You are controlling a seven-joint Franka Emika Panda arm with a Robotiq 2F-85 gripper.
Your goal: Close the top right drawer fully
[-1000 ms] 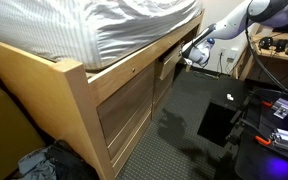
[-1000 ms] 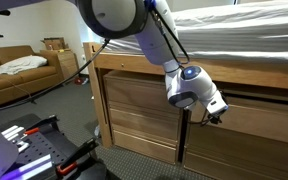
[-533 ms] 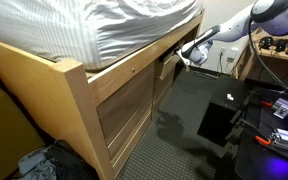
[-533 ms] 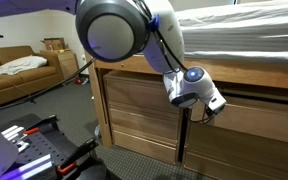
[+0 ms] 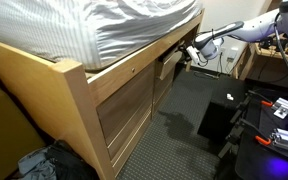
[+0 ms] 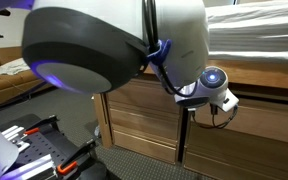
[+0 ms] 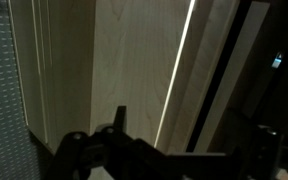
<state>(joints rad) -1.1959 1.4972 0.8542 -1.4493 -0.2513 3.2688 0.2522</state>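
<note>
The top right drawer (image 5: 168, 67) is a shallow light-wood box that sticks out a little from the bed frame (image 5: 84, 100), under the striped mattress. My gripper (image 5: 191, 51) is at the drawer's far end, close against its front. In the other exterior view the gripper (image 6: 222, 101) is beside the drawer front (image 6: 269, 106), and a large arm joint hides much of the frame. In the wrist view, pale wood panels (image 7: 134, 70) fill the picture. The dark fingers (image 7: 189, 140) stand apart at the bottom, open, with nothing between them.
Taller wood panel fronts (image 5: 124, 110) sit below the drawer. A black box stands on the carpet, with equipment (image 5: 279, 115) beside it. A light wood post (image 6: 181, 135) stands at the corner of the frame. A couch (image 6: 14, 75) with a white cloth on it is far off.
The arm's elbow has swung sideways and lower, and the gripper has shifted slightly along the drawer front. A big arm joint has swung in front of one exterior camera.
</note>
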